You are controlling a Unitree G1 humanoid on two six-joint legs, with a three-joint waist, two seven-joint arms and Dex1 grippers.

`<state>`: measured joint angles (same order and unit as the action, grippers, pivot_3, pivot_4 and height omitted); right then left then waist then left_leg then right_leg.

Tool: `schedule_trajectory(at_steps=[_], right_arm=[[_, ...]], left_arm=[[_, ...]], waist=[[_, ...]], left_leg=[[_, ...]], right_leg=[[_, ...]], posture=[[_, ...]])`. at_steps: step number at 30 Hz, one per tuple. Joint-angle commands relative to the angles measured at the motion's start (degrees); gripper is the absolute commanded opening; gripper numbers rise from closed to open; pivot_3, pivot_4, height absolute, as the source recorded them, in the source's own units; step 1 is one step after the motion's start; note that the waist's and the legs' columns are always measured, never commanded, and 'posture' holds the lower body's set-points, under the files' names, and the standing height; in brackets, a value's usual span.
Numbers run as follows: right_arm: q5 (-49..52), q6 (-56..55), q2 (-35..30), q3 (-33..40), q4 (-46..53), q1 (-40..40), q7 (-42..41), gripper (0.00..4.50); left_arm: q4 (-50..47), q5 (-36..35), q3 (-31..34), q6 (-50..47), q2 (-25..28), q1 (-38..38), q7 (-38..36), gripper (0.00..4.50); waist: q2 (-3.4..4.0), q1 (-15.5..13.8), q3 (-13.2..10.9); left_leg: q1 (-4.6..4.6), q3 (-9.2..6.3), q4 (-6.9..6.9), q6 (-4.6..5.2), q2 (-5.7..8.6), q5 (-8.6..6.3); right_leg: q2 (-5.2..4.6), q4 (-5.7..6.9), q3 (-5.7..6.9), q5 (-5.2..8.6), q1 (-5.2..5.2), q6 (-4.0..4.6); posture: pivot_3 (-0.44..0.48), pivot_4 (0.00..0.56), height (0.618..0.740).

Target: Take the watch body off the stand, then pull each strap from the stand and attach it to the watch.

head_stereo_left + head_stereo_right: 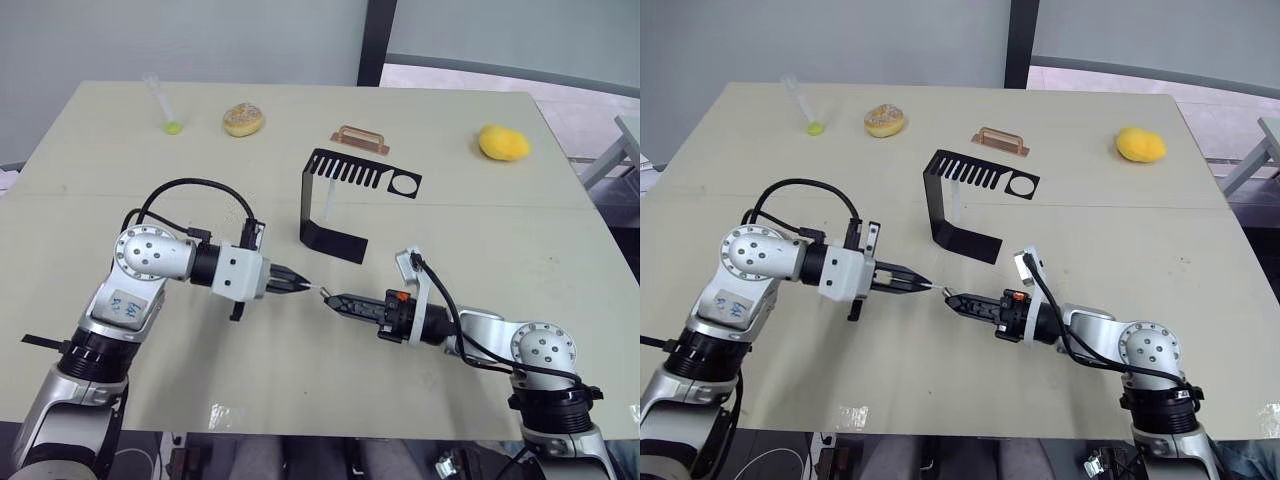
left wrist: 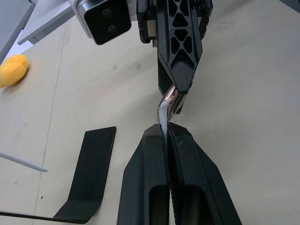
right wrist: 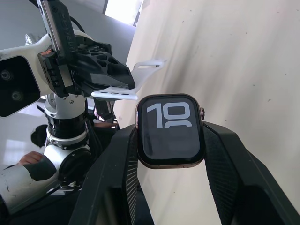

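Your right gripper (image 3: 168, 136) jaws grasp the watch body (image 3: 170, 130); your left gripper (image 2: 167, 131) jaws, directly opposite, pinch a white strap (image 3: 115, 94) whose end meets it.

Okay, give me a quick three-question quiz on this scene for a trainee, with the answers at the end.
1. True or false: the watch sits on the stand.
2. Which pincer grips the white strap? A left, B right.
3. What fruit-like yellow thing lies at the table's far right?

Key: 1 false, the right pincer holds it. 2 A, the left pincer. 3 the lemon.
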<state>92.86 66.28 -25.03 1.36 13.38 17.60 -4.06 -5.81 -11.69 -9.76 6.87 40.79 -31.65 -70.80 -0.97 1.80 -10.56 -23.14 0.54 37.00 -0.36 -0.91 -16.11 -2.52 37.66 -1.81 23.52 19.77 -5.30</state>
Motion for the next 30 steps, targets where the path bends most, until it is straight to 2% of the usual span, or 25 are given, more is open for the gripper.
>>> schedule_trajectory(at_steps=[1,30], right_arm=[[1.68,-0.65,-0.3,0.05,2.17,0.05,-0.2,1.51],[1.96,-0.57,-0.65,-0.91,2.6,-0.02,-0.24,1.51]], left_arm=[[-0.72,0.21,0.07,0.12,-0.22,0.16,0.62,0.0],[-2.32,2.52,-2.21,-1.2,-1.97,-0.31,1.12,0.0]], waist=[[0.0,0.0,0.0],[0.0,-0.02,0.0]], left_leg=[[0.0,0.0,0.0,0.0,0.0,0.0],[0.0,-0.01,0.01,0.0,0.0,0.0]], right_leg=[[0.0,0.0,0.0,0.0,0.0,0.0],[0.0,0.01,0.01,0.0,0.0,0.0]], posture=[[0.0,0.15,0.74],[0.0,0.15,0.74]])
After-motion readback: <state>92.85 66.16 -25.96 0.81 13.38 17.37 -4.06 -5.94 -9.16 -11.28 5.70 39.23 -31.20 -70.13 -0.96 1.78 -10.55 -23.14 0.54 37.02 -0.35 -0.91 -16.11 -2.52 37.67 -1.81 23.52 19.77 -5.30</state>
